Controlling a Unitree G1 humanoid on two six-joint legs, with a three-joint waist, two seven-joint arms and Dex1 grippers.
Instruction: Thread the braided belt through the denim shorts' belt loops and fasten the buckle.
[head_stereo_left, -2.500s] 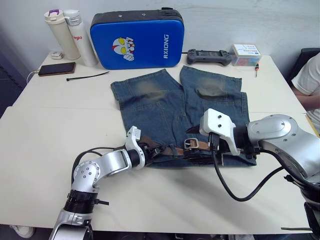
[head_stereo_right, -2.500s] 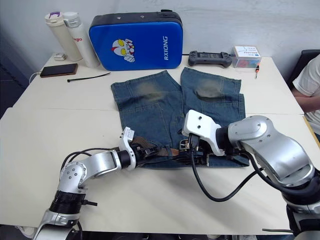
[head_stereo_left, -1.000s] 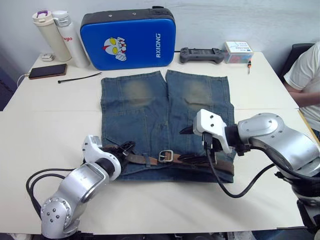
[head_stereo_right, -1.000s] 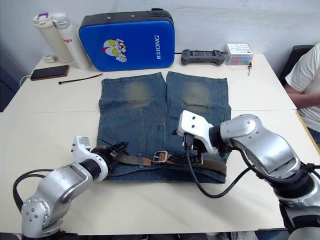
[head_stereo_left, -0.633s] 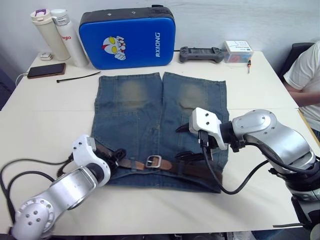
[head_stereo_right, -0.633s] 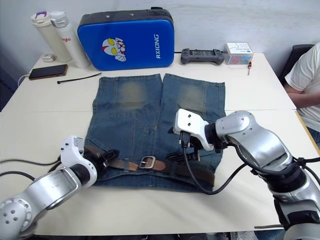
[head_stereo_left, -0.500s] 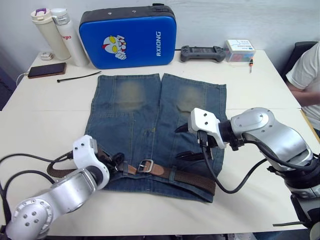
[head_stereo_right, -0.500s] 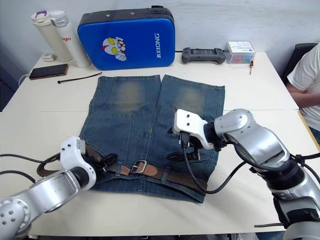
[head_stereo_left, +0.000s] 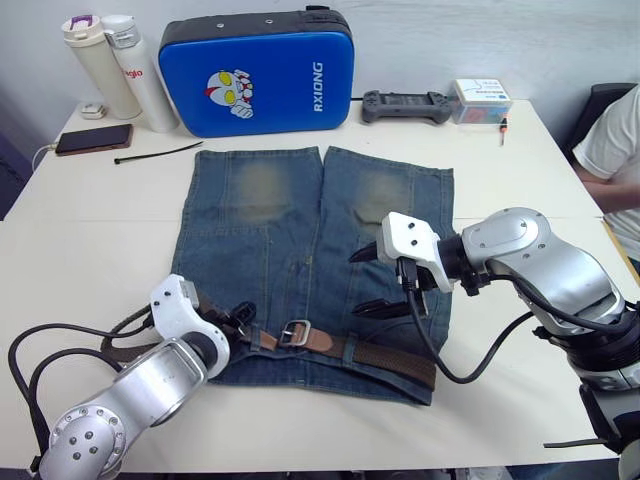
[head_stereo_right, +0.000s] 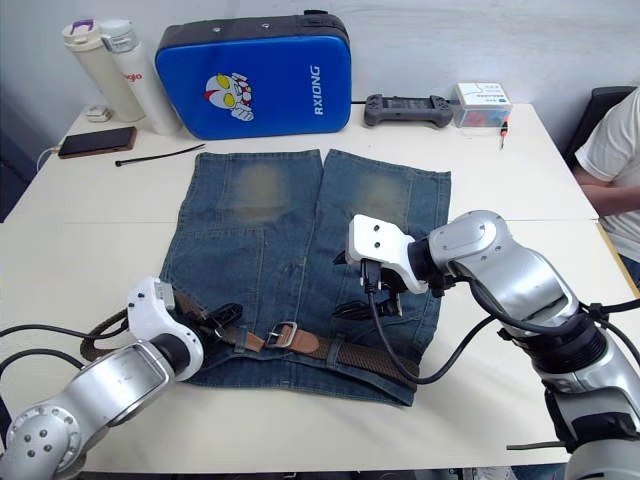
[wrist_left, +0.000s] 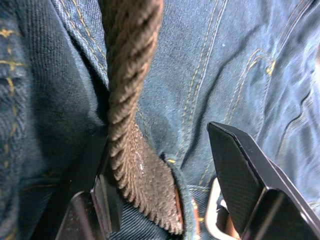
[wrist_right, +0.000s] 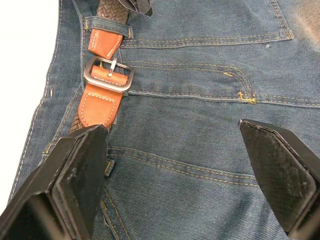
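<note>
With the buckle (wrist_right: 108, 76) fastened on the braided belt (head_stereo_left: 385, 357) along the denim shorts' (head_stereo_left: 300, 225) waistband, the right gripper (head_stereo_left: 368, 280) has lifted clear, fingers spread, while the left gripper (head_stereo_left: 238, 322) has parted around the strap.

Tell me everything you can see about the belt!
The braided belt is a dark-brown woven strap with tan leather end pieces and a silver buckle, which looks fastened. It lies along the waistband of the denim shorts, passing under a belt loop. The left gripper has its open fingers around the strap near the shorts' left edge; the tail trails onto the table.
</note>
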